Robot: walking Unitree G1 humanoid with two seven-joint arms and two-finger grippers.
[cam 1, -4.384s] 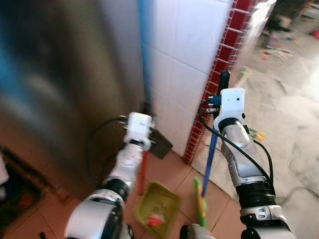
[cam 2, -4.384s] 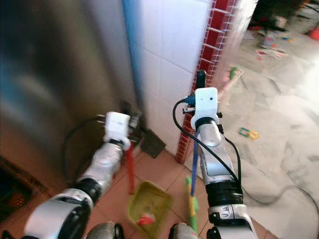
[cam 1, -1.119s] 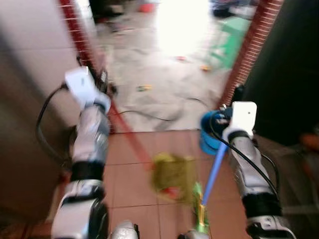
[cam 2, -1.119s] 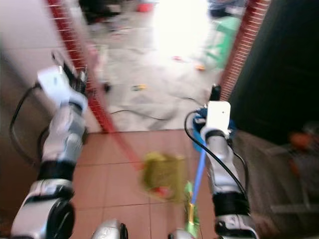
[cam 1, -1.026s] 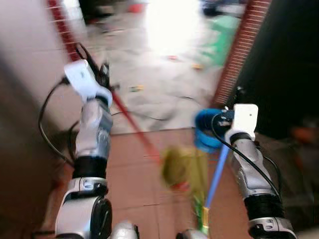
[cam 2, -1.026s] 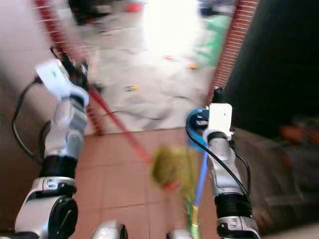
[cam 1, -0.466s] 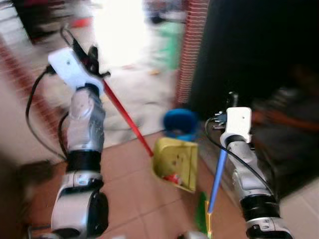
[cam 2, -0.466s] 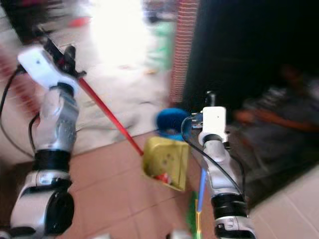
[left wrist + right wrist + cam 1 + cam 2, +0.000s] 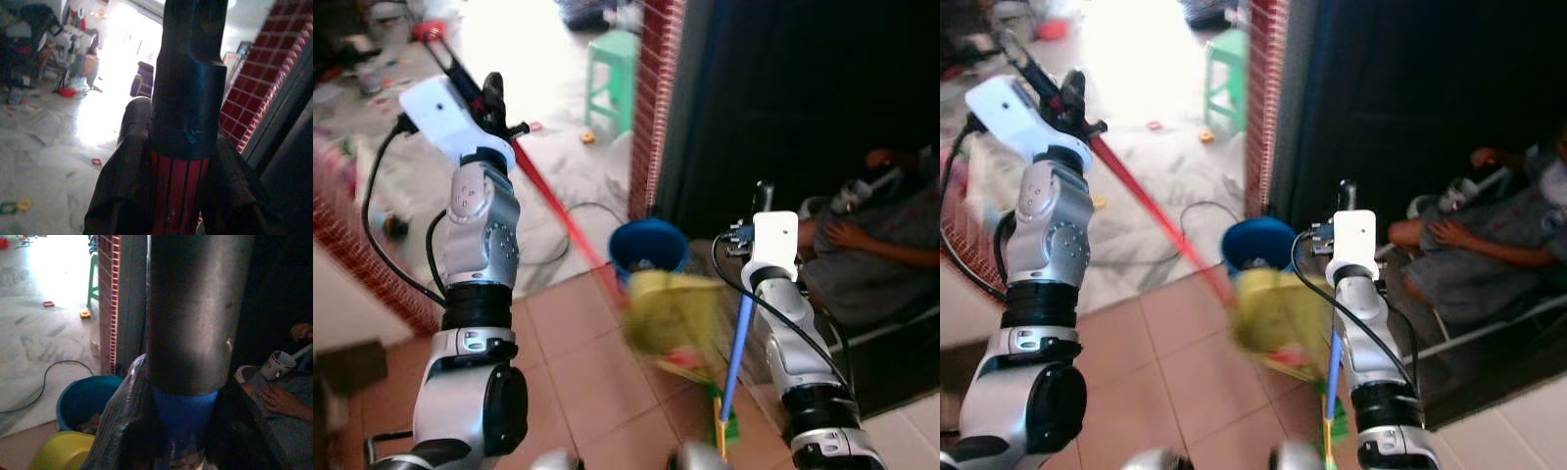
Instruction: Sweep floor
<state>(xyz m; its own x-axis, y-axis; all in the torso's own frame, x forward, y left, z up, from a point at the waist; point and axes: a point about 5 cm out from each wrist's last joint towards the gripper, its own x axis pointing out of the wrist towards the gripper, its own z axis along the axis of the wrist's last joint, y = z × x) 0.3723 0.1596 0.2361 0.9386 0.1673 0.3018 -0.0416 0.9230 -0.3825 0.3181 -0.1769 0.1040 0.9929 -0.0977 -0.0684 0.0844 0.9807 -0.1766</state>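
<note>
My left gripper (image 9: pixel 485 96) is raised high and shut on the red handle (image 9: pixel 551 204) of a yellow dustpan (image 9: pixel 672 312). The dustpan hangs blurred just in front of a blue bucket (image 9: pixel 647 244), with something red at its lower edge. My right gripper (image 9: pixel 762 200) is shut on the blue handle (image 9: pixel 737 345) of a broom, whose green head (image 9: pixel 721 429) rests on the tiles by my feet. In the left wrist view the fingers (image 9: pixel 121 188) clamp the red, black-capped handle (image 9: pixel 180 188). The right wrist view shows the blue handle (image 9: pixel 184 416), the bucket (image 9: pixel 86 398) and the dustpan (image 9: pixel 62 453).
A person (image 9: pixel 889 227) sits at the right in a dark doorway, beside a cup (image 9: pixel 277 364). A brick pillar (image 9: pixel 653 98) stands behind the bucket. Beyond it lie a grey floor with a black cable (image 9: pixel 574 217), small litter and a green stool (image 9: pixel 612 61).
The camera has swung right, from the fridge and tiled wall to the doorway, bringing the bucket and seated person into view. The dustpan has swung toward the bucket. Both grips are unchanged.
</note>
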